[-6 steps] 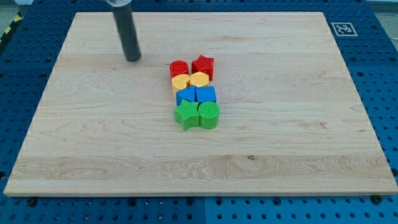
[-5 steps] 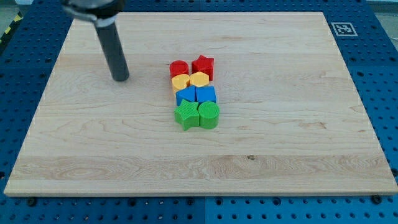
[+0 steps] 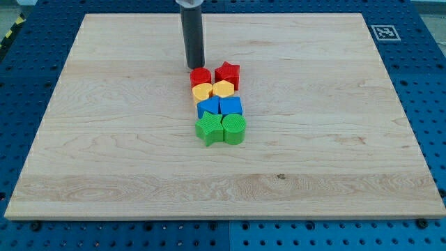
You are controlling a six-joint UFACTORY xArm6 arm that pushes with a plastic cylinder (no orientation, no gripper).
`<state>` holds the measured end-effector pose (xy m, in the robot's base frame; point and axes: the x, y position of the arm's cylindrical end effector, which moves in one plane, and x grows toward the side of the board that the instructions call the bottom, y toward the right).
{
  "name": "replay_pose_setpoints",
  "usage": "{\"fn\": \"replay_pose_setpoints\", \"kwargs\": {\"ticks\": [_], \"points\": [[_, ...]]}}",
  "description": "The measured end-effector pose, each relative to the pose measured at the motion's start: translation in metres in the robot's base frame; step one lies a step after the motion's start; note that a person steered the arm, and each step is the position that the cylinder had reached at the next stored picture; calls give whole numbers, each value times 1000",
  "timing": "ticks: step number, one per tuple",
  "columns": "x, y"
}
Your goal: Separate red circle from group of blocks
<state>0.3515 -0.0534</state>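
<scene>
Wooden surface (image 3: 334,160) fills most of the view, pale and grained, lying on a blue pegboard (image 3: 435,84) with a printed marker tag (image 3: 382,31) at its far right corner. Next in size, the dark rod (image 3: 192,35) comes down from the far edge, just left of centre, standing nearly upright. My tip (image 3: 194,67) sits on the surface just beyond the red circle (image 3: 201,77), at its far left edge, touching it or a hair off; I cannot tell which. No fingers exist on this rod, so nothing is open, closed or gripping.

Eight small blocks form a tight cluster of two columns near the middle. Nearest are the green star (image 3: 208,129) on the left and green circle (image 3: 234,129) on the right. Beyond them sit two blue blocks (image 3: 219,107), shapes unclear. Then come two yellow blocks (image 3: 212,90), side by side. Farthest, the red circle is on the left, a small gap from the red star (image 3: 227,73) to its right and touching the yellow block nearer.
</scene>
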Motion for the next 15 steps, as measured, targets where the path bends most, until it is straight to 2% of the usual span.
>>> {"fn": "replay_pose_setpoints", "kwargs": {"ticks": [4,11,13,15], "points": [[15,3],[137,4],[151,-2],[157,16]]}}
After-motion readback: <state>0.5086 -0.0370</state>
